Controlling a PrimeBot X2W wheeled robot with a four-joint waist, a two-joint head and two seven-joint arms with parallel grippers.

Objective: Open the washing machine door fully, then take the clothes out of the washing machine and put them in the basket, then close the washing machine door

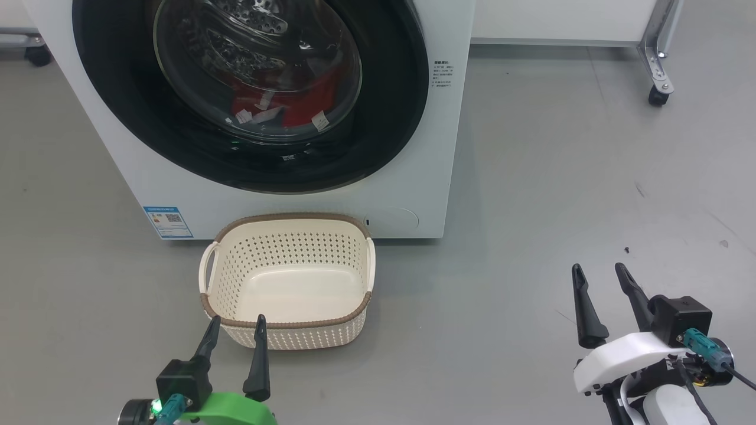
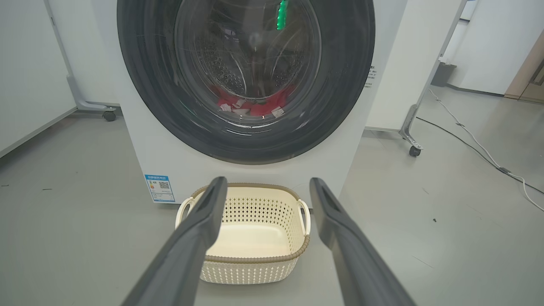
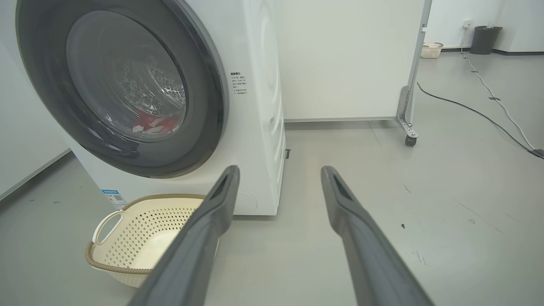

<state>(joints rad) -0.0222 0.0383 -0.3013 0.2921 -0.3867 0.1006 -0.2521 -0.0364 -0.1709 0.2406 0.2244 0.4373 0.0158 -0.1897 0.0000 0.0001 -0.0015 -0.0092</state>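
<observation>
In the head view, the washing machine door [image 1: 254, 77] is shut flat against the front of the washing machine [image 1: 413, 177], so the opening step is judged not yet begun. The clothes [image 1: 266, 100] are kept inside the machine, low behind the glass, where red cloth with white tags can be made out. The basket [image 1: 283, 217] is set on the floor directly in front of the washing machine, just below the door. It was probably placed there so that garments can be dropped straight down, and nothing lies in it. The left gripper [image 1: 237, 319] is held in front of the washing machine, at the basket's far side from it, with its fingers spread and nothing between them. The right gripper [image 1: 598, 267] is held off the machine's right front corner, well apart, equally spread and empty. This is judged to be a ready pose.

In the left wrist view, the door is shown as a glossy black ring around a bulging clear bowl, streaked with reflections and one green glint near the top. The perforated steel drum is seen behind it, with red cloth and a pale piece heaped at its bottom.

In the right wrist view, the washing machine is seen obliquely from its right front corner. The door lies flush, and no handle can be made out. A white basket handle is seen at the machine's foot.
</observation>
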